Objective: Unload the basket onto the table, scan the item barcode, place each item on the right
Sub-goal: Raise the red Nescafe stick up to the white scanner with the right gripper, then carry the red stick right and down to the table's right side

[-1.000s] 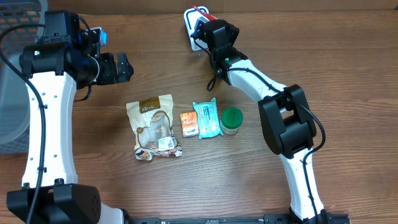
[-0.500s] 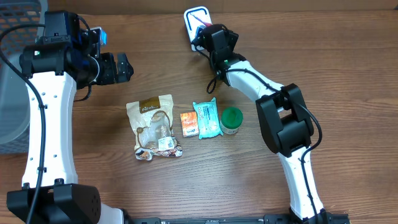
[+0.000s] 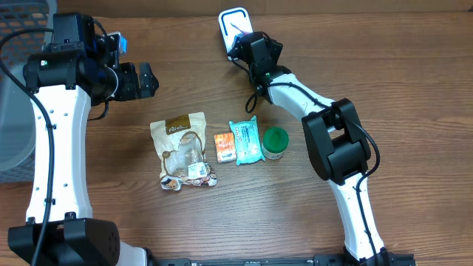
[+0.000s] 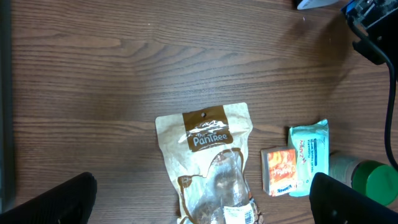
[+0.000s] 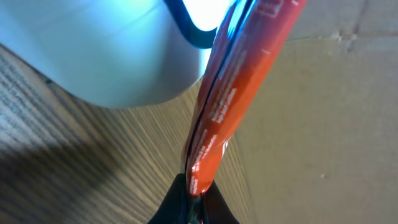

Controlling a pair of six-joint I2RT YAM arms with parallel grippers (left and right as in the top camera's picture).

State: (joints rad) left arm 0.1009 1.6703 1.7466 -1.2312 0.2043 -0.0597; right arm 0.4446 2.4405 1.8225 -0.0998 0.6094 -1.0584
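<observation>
My right gripper is shut on the lower edge of a thin orange-red packet. It holds the packet edge-on beside the white, blue-rimmed scanner. From overhead, the right gripper is at the scanner at the table's far edge, and only a red sliver of the packet shows. My left gripper hangs open above the table at the left. In its wrist view the black fingertips stand wide apart, with nothing between them.
A brown snack pouch, a small orange box, a teal wipes pack and a green-lidded jar lie in a row mid-table. A grey basket stands at the left edge. A cardboard wall rises behind the scanner.
The right gripper has moved lower and turned over the scanner, so less of the red packet shows from above. The left arm has not moved.
</observation>
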